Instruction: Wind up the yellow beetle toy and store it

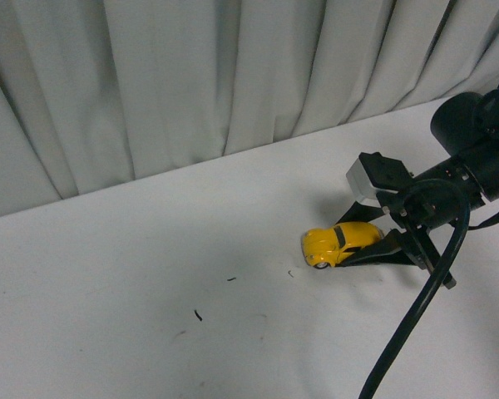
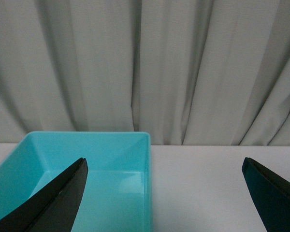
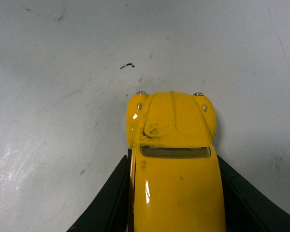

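The yellow beetle toy (image 1: 339,243) rests on the white table right of centre, nose pointing left. My right gripper (image 1: 374,246) is shut on its rear half, black fingers pressed on both flanks. The right wrist view looks down the toy's roof and hood (image 3: 171,159), with the black fingers (image 3: 108,200) hugging each side and scuff marks on the hood. My left gripper (image 2: 164,193) is out of the front view; in its wrist view it stands open, with nothing between its fingertips (image 2: 63,193), hanging over the table beside a turquoise bin (image 2: 111,137).
The turquoise bin is empty, its near right wall (image 2: 147,193) just inside the left fingertip. Grey curtain (image 1: 233,75) runs along the table's far edge. Small dark specks (image 1: 197,315) mark the white tabletop left of the toy.
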You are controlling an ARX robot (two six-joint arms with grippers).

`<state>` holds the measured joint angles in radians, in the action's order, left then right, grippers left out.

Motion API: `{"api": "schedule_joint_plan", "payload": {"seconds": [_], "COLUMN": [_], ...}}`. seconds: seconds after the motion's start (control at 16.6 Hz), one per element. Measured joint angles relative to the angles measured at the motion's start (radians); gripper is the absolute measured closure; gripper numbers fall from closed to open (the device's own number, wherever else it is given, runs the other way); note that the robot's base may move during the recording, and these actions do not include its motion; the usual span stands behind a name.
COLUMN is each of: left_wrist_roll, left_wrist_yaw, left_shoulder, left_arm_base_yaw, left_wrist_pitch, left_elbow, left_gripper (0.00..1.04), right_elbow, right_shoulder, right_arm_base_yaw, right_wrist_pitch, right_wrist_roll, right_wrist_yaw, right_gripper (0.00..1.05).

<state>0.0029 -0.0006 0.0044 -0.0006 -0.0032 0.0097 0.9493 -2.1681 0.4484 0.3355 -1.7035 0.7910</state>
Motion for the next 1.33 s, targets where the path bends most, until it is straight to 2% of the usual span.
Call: {"api": "schedule_joint_plan", "payload": {"seconds": [0.36,0.72,0.79,0.97,1.09,1.33], "left_wrist_roll": [0.000,0.000,0.000,0.000,0.000,0.000], "left_wrist_yaw": [0.000,0.000,0.000,0.000,0.000,0.000], "left_shoulder": [0.000,0.000,0.000,0.000,0.000,0.000], "left_arm_base_yaw": [0.000,0.000,0.000,0.000,0.000,0.000], "left_wrist_pitch": [0.000,0.000,0.000,0.000,0.000,0.000], "left_elbow": [0.000,0.000,0.000,0.000,0.000,0.000], "left_gripper": [0.07,0.07,0.07,0.07,0.07,0.07], "right_elbow": [-0.052,-0.062,-0.064,-0.070,-0.070,-0.070], "right_shoulder": [0.035,0.053,0.056,0.056,0.056,0.056], "right_arm_base_yaw": [0.071,0.073,0.066,0.048,0.043,0.034], "right_wrist_pitch": [0.002,-0.002,-0.014,-0.025,-0.023,-0.026], "right_wrist_roll": [-0.001,-0.003,-0.003,-0.002,0.006,0.009], "right_wrist_yaw": [-0.006,-0.026,-0.026,-0.033,-0.031,-0.031], "right_gripper": [0.62,0.62,0.55,0.21,0.07,0.07]}}
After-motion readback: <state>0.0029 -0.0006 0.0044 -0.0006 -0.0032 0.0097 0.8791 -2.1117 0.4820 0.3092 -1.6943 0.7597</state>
